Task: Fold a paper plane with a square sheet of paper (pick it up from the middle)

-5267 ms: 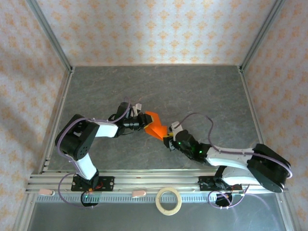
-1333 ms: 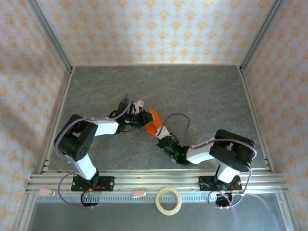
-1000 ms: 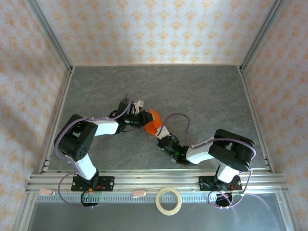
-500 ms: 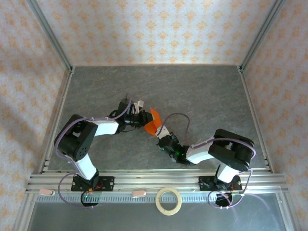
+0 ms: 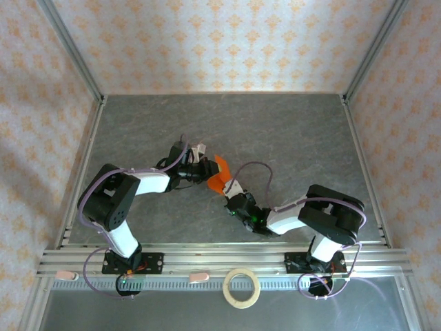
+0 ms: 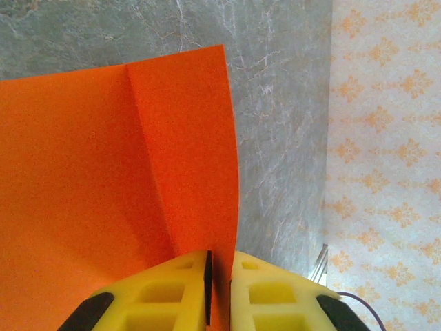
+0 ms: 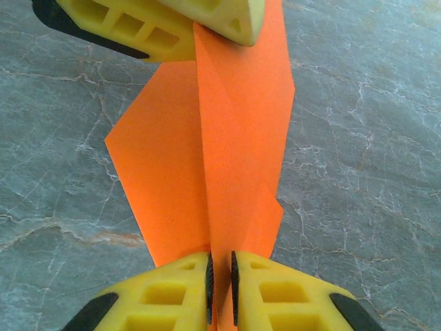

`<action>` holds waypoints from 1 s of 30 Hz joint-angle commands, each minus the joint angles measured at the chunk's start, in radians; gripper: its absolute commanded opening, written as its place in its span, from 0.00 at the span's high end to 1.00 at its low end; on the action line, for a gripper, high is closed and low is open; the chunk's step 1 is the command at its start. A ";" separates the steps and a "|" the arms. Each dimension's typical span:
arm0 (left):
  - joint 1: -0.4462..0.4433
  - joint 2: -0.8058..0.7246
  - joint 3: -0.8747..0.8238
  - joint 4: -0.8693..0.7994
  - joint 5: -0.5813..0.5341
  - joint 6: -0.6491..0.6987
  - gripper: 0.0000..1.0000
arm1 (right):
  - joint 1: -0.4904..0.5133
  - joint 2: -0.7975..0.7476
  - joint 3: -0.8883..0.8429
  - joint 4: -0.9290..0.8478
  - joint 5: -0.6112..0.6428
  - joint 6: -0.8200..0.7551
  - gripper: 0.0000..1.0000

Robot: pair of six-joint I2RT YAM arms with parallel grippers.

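Observation:
The paper plane (image 5: 219, 176) is bright orange paper, folded along a centre crease and held above the grey table between both grippers. My left gripper (image 5: 206, 172) comes from the left and is shut on the paper's edge (image 6: 219, 272); the orange sheet (image 6: 103, 172) spreads out ahead of its yellow fingers. My right gripper (image 5: 231, 194) comes from the lower right. Its yellow jaws (image 7: 220, 272) stand slightly open around the raised crease of the paper (image 7: 234, 138). The left gripper's yellow fingers (image 7: 172, 27) pinch the far end in the right wrist view.
A pale tape ring (image 5: 242, 287) lies in front of the aluminium rail (image 5: 207, 258), off the work surface. The grey marbled table (image 5: 275, 131) stretches behind the grippers to the patterned walls.
Since the earliest frame the right arm has swung in and the paper stands narrower, folded upward. Over the last second both arms and the paper have barely moved.

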 commanded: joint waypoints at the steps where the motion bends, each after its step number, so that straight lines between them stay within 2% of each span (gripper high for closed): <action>1: -0.006 -0.023 -0.005 0.009 0.003 -0.006 0.85 | -0.009 0.009 -0.007 0.024 0.006 0.003 0.83; 14: -0.007 -0.020 -0.001 0.007 0.003 -0.005 0.85 | -0.025 0.014 -0.007 0.038 -0.006 0.004 0.81; 23: -0.006 -0.021 -0.003 0.010 0.005 -0.005 0.85 | -0.029 0.025 0.003 0.031 -0.024 -0.022 0.76; 28: -0.007 -0.021 -0.001 0.010 0.005 -0.006 0.85 | -0.029 0.026 0.008 0.027 -0.024 -0.027 0.78; 30: -0.007 -0.020 -0.001 0.010 0.005 -0.006 0.85 | -0.029 0.023 0.008 0.027 -0.026 -0.026 0.82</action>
